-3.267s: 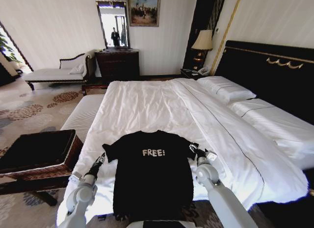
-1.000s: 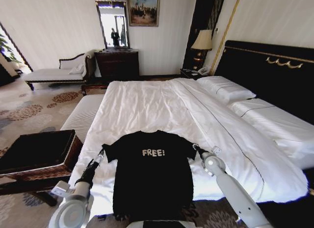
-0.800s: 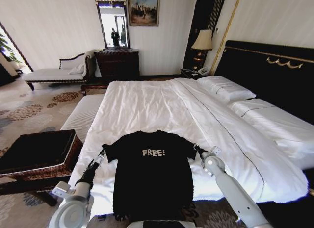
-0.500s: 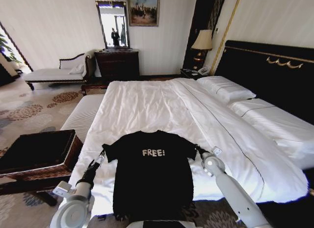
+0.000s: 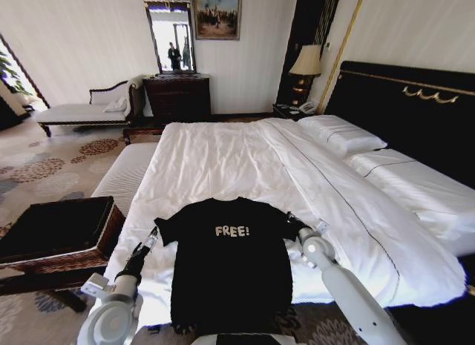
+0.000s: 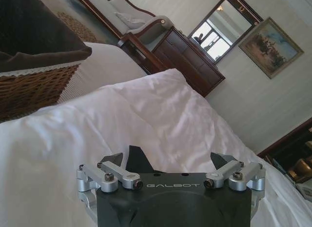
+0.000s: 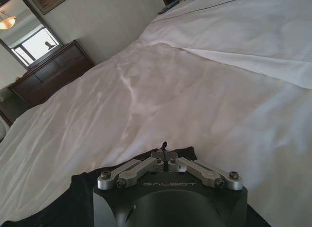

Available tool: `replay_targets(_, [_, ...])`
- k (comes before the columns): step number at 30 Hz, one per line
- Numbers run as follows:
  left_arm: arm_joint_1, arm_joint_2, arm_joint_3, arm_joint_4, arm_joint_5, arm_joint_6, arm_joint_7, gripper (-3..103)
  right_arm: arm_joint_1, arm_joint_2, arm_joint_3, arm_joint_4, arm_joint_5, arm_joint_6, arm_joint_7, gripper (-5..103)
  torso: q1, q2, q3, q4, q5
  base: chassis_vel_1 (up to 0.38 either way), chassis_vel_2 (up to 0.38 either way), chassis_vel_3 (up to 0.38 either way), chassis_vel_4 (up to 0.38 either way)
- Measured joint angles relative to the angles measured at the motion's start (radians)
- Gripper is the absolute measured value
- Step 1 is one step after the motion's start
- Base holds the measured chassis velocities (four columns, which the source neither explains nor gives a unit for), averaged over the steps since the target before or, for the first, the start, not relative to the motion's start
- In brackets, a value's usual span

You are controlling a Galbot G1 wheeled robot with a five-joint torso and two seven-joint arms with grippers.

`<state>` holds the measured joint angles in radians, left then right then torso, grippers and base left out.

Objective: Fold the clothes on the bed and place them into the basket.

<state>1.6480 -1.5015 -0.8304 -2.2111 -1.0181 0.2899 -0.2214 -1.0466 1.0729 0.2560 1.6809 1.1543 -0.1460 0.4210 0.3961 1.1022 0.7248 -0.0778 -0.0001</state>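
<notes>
Right claw (image 5: 289, 218) is edging inward since half a second ago, linkage drawn together on the shirt (image 5: 231, 260) sleeve. Left claw (image 5: 152, 234) is sitting spread wide, empty, beside the other sleeve. Shirt is lying flat on bed (image 5: 223, 159); fold step starting. Next: right lays its sleeve inward and lets go.

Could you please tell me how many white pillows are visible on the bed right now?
2. One pillow lies at the far end of the bed by the lamp; the other pillow lies nearer the robot, both against the black headboard. More could be hidden.
</notes>
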Motion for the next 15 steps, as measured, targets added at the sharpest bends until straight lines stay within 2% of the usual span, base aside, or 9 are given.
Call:
replay_targets(8, [-0.035, 0.022, -0.033, 0.071, -0.002, 0.006, -0.002, 100, 0.004, 0.065, -0.066, 0.025, -0.039, 0.033, -0.041, 0, 0.0, 0.0, 0.0, 0.0, -0.0001, 0.0, 0.0, 0.0, 0.0])
replay_targets(15, [-0.044, 0.023, -0.035, 0.087, 0.0, 0.01, -0.003, 100, -0.01, 0.092, -0.112, 0.025, -0.07, 0.062, -0.078, 0, 0.0, 0.0, 0.0, -0.0001, -0.0001, 0.0, 0.0, 0.0, 0.0])
